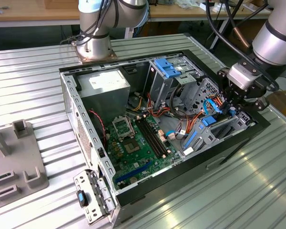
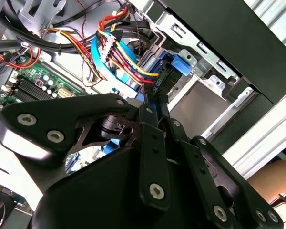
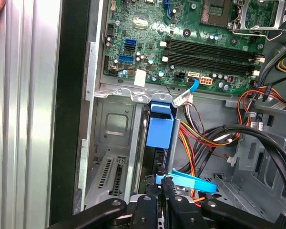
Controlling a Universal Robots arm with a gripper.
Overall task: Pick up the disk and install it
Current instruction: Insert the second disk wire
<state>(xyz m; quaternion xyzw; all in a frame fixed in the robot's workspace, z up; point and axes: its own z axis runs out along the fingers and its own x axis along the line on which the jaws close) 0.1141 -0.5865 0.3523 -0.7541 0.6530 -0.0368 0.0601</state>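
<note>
Closest to the wrist cameras, the gripper [image 3: 163, 191] has its dark jaws drawn together at the black plug of the coloured cables, beside the disk [image 3: 158, 129], which stands on edge with its blue carrier rail showing. The pinch is at the plug, not on the disk. In the first wrist view it sits low in the narrow metal bay [image 3: 117, 143] at the front corner of the open computer case [image 1: 74, 102], so it seems partly seated, though how deep I cannot tell. Just beside it, bundled orange and yellow cables [image 2: 117, 47] crowd the slot. Beyond lies the green motherboard [image 1: 136, 148], then the upright grey cage with its blue latch [image 1: 168, 68], and farthest the arm's base [image 1: 93, 47] on the ribbed metal table [image 1: 28, 81].
</note>
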